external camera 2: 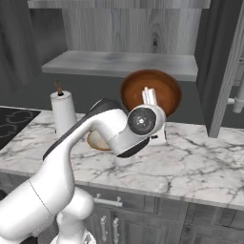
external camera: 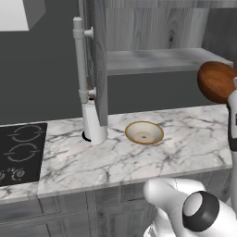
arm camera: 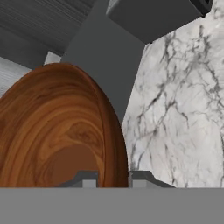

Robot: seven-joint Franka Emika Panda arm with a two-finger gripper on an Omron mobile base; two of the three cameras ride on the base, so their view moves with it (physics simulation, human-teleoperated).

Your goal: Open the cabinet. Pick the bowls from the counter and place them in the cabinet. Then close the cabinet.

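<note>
The cabinet stands open, its grey shelf (external camera: 157, 60) bare and its left door (external camera: 97, 60) swung out toward me. My gripper (arm camera: 114, 180) is shut on the rim of the glossy reddish-brown bowl (arm camera: 57, 131), one finger inside and one outside. That bowl (external camera 2: 151, 93) hangs tilted on edge above the counter (external camera: 115, 157), just below and in front of the shelf (external camera 2: 119, 63). It also shows at the right edge as the brown bowl (external camera: 216, 81). The cream bowl (external camera: 144, 132) with a tan rim rests upright on the counter; my arm partly hides it (external camera 2: 96, 141).
A white paper towel roll (external camera: 95, 122) stands on the counter beside the open left door. The black cooktop (external camera: 21, 152) lies at the far left. The right door (external camera 2: 224, 66) stands open at the right. Drawer fronts run below the counter's front edge.
</note>
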